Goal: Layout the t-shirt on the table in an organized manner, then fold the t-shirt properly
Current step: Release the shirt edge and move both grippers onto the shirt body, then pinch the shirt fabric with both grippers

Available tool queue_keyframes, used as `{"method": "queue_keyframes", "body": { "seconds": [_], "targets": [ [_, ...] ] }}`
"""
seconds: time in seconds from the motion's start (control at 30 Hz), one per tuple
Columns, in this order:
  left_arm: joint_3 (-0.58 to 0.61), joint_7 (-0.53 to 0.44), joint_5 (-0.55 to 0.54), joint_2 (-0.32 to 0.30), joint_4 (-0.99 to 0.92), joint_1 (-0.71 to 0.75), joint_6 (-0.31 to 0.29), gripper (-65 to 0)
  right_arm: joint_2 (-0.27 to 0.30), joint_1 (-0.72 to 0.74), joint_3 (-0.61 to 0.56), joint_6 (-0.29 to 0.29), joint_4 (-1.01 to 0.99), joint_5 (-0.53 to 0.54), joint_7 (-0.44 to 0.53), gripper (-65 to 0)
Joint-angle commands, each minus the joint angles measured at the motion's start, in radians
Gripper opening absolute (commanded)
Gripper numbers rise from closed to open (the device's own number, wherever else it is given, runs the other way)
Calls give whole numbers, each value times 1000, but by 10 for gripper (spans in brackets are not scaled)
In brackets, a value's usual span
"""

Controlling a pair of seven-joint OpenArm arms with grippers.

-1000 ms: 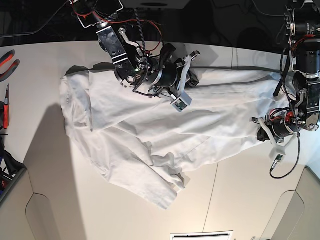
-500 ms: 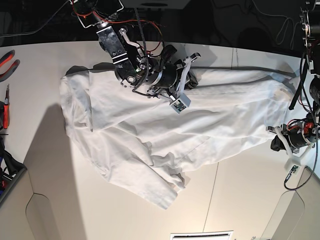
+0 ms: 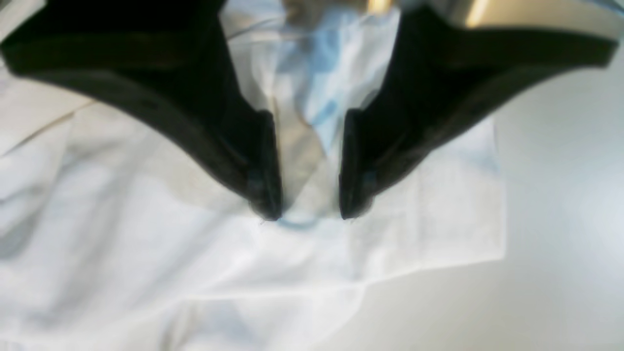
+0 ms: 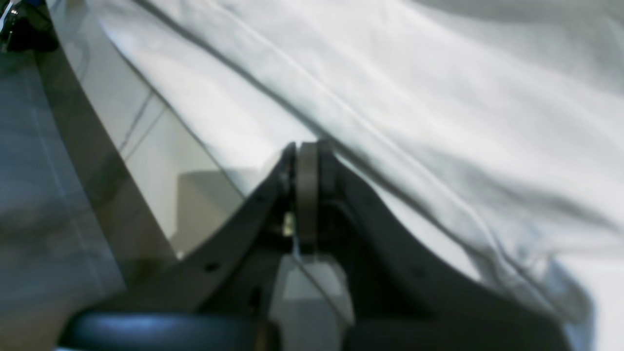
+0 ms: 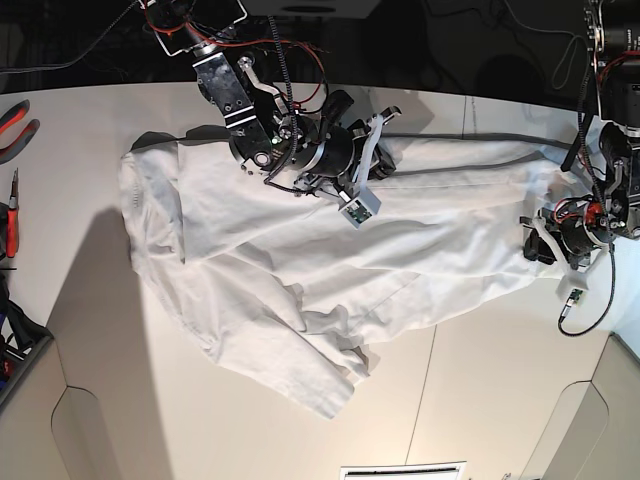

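You are in the laying-out step: the large white, soft, wrinkled short-sleeved t-shirt (image 5: pixel 330 250) lies spread but skewed on the wide cream-white table (image 5: pixel 480 400), and no fold has been made.

Nearest in the base view, one lower part of the cloth trails down toward the front edge in a rumpled, doubled-over flap. That flap will need drawing out flat before any fold.

Further back, at the shirt's side edge, the left end effector (image 3: pixel 309 214) sits low over the cloth. Its two dark fingers (image 3: pixel 263 190) are parted, with a pale edge of fabric lying between them (the wrist view is too blurred to tell whether they touch it), so count it as released.

Farthest back, near the rear edge of the table, the right end effector (image 4: pixel 304 151) is clenched, its tips pressed together just beside a long ridge of the shirt. Whether any cloth is pinched there you cannot tell from these views.

Your next move, by my reading, is to take a firm grip on a hem with each arm and pull apart, so the body squares up and the flap lies smooth.
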Motion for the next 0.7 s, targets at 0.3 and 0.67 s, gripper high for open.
{"method": "queue_keyframes", "body": {
  "seconds": [0.3,0.67],
  "targets": [
    [-7,44,-10,-35,16,-22,0,-650,-11,13,-1,0,13,9,19,-650],
    [-58,150,-158,-51,243,47,-23,-650,-11,13,-1,0,13,8,19,-650]
  ]
}}
